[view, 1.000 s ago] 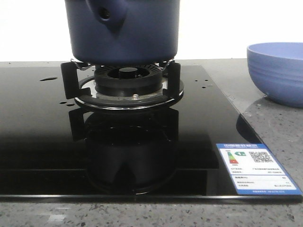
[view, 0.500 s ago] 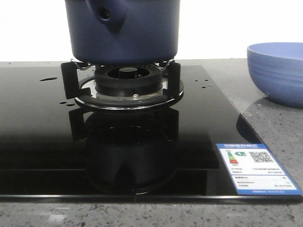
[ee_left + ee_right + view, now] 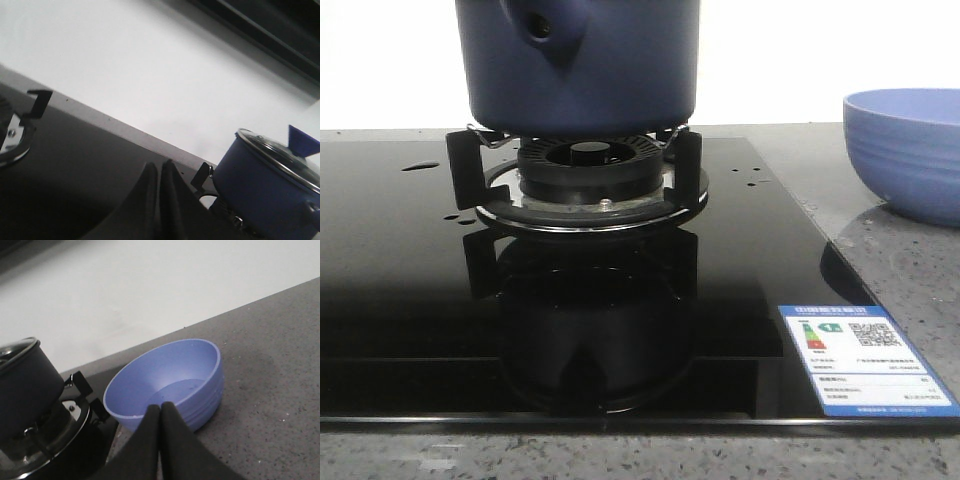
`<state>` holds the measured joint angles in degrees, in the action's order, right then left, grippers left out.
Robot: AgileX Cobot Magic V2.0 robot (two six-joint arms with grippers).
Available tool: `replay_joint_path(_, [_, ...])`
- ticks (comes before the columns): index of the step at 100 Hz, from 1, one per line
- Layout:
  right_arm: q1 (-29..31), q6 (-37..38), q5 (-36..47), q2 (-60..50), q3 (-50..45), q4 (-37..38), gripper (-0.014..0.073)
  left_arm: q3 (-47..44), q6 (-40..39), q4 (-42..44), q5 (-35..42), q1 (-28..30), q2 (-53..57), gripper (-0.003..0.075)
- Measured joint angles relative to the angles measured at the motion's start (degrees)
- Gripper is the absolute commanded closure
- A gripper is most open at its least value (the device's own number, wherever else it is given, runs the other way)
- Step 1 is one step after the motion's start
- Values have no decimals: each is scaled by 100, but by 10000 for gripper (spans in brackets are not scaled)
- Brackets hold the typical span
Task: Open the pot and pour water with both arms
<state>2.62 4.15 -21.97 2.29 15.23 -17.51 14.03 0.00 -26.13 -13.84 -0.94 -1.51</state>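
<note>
The left gripper [image 3: 160, 172] is seen with its fingers pressed together and nothing between them, held low over the black glass hob [image 3: 400, 300]. From it the pot [image 3: 260, 185] lies ahead and off to one side, apart from the fingertips; the pot is upright on the burner support [image 3: 580, 185], its glass lid [image 3: 280, 152] still in place and a blue knob [image 3: 302, 140] standing on top. The lid is judged to be the first target, and the left arm appears the nearer to it, so a rise and a reach across would be called for.

The right gripper [image 3: 160, 417] is likewise closed and empty, poised just before the rim of the lighter blue bowl [image 3: 170, 385], with the pot well off to its side. In the front view the pot's side handle [image 3: 545, 25] points toward the camera. Droplets of water [image 3: 420, 167] are scattered on the hob
</note>
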Motion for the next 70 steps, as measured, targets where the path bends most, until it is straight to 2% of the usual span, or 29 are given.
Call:
replay_joint_path(21, [-20,-488,-1371,1386,1291,194,639,1432,1325,-190,-1372,0,-1093,738])
replay_joint_path(33, [-140,-595,-1517,1928,1689,208,637,1861,1999,-569,-1799,-12,-1549,734])
replay_joint_path(40, [-233,-723,-1530,2099,1799,198,606,1966,2385,-932,-1863,-75,-1708,692])
replay_joint_path(47, [-329,-883,-1538,2175,1875,131,507,2042,2906,-1449,-1886,-184,-1832,603])
replay_joint_path(52, [-394,-958,-1538,2201,1896,86,396,2081,3304,-1857,-1898,-270,-1919,517])
replay_joint_path(57, [-433,-999,-1544,2204,1890,30,249,2112,3688,-2312,-1907,-352,-2018,416])
replay_joint_path(62, [-461,-1027,-1559,2204,1890,-8,134,2148,4071,-2687,-1907,-420,-2137,346])
replay_joint_path(70, [-487,-1025,-1559,2204,1890,-45,48,2162,4553,-3241,-1907,-500,-2373,300])
